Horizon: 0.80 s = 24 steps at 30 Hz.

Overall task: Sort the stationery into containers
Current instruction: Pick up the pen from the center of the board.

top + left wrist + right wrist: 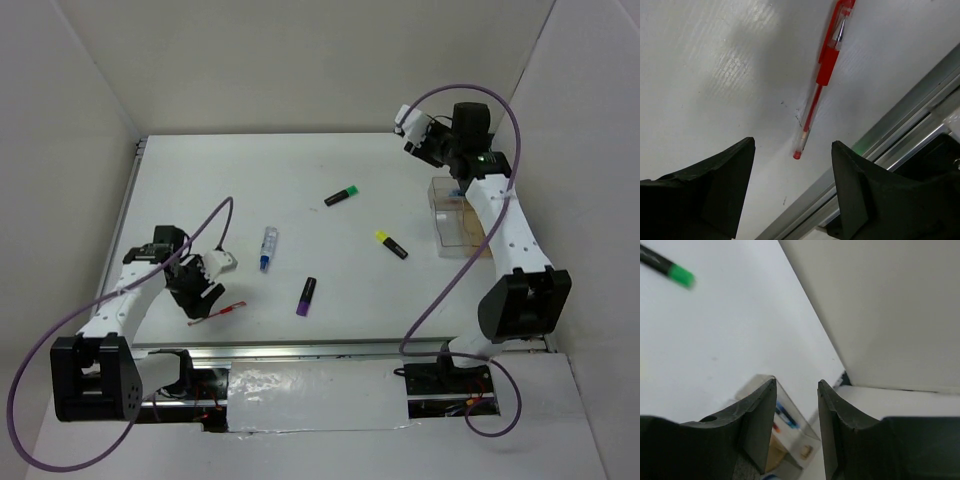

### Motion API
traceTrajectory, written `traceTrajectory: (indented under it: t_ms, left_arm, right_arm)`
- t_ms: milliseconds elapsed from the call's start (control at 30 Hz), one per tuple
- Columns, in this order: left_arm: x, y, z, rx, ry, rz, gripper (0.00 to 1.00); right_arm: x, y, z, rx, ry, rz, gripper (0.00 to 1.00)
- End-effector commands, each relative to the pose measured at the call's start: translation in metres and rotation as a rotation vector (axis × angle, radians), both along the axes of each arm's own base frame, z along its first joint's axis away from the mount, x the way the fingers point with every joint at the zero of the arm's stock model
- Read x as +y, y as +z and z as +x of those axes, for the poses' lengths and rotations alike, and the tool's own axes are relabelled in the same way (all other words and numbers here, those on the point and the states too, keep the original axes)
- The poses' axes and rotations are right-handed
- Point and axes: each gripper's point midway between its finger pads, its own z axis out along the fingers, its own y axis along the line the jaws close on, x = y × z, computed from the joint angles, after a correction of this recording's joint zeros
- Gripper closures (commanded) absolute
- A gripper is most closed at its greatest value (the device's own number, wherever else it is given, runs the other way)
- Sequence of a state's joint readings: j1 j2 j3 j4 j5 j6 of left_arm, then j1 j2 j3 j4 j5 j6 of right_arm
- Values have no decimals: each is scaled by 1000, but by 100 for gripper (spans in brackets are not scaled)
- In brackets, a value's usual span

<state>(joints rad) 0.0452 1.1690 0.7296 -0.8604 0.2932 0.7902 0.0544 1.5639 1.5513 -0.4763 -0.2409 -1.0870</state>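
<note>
Left claw [792,190]: jaws spread, nothing between the pads. It sits low over the desk [250,170] at the near left edge, tilted down. The red pen [825,65] lies just ahead of the gap. Its tail end points back toward the opening, and its capped end runs away along the metal edge rail [900,125]. The claw is not touching the pen. It looks lined up so that the jaws can close across the thin barrel, and the nearby rail leaves little room on that side.

Right claw [797,405]: jaws apart, holding nothing. It hangs at the far right, above the clear box [455,220], close to the side wall [880,305]. The box's open top shows below the fingers. Something blue and white lies inside it, with a bit of red beside that. The empty jaws over the box suggest a drop-off point rather than a pick-up.

On the open desk, well apart from one another:
- Green highlighter [342,195], far middle.
- Yellow highlighter [391,244], nearest the box.
- Purple highlighter [307,296], near middle.
- White-blue tube [268,248], just right of the left arm.

Judgement: sorting is partly done. The pen is the left arm's likely next pick, and it would have to travel the full width of the desk to reach the box.
</note>
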Motion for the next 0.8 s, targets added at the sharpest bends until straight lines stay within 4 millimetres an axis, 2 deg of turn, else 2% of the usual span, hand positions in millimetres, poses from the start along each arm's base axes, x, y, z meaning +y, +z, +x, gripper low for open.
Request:
traceTrajectory:
  t_ms: [0, 100, 233, 433, 533, 633, 733, 767]
  left_arm:
    - [5, 3, 3, -77, -132, 58, 26]
    - [2, -5, -1, -51, -155, 58, 34]
    - [7, -25, -12, -34, -172, 90, 37]
    - [9, -41, -18, -36, -229, 134, 40]
    - [10, -46, -19, -35, -227, 141, 46]
    - [13, -54, -20, -24, -232, 155, 53]
    - [14, -61, -19, -5, -243, 161, 65]
    - [14, -62, -18, -2, -243, 162, 72]
  right_arm:
    - [32, 2, -36, 109, -6, 270, 55]
    - [44, 7, -53, 148, -7, 366, 55]
    - [51, 11, -71, 174, -10, 436, 54]
    - [47, 11, -76, 187, -20, 446, 55]
    - [46, 11, -78, 187, -18, 451, 55]
    - [47, 13, -80, 183, -10, 460, 55]
    - [50, 16, -83, 180, -2, 471, 56]
    - [50, 16, -82, 181, 0, 474, 56]
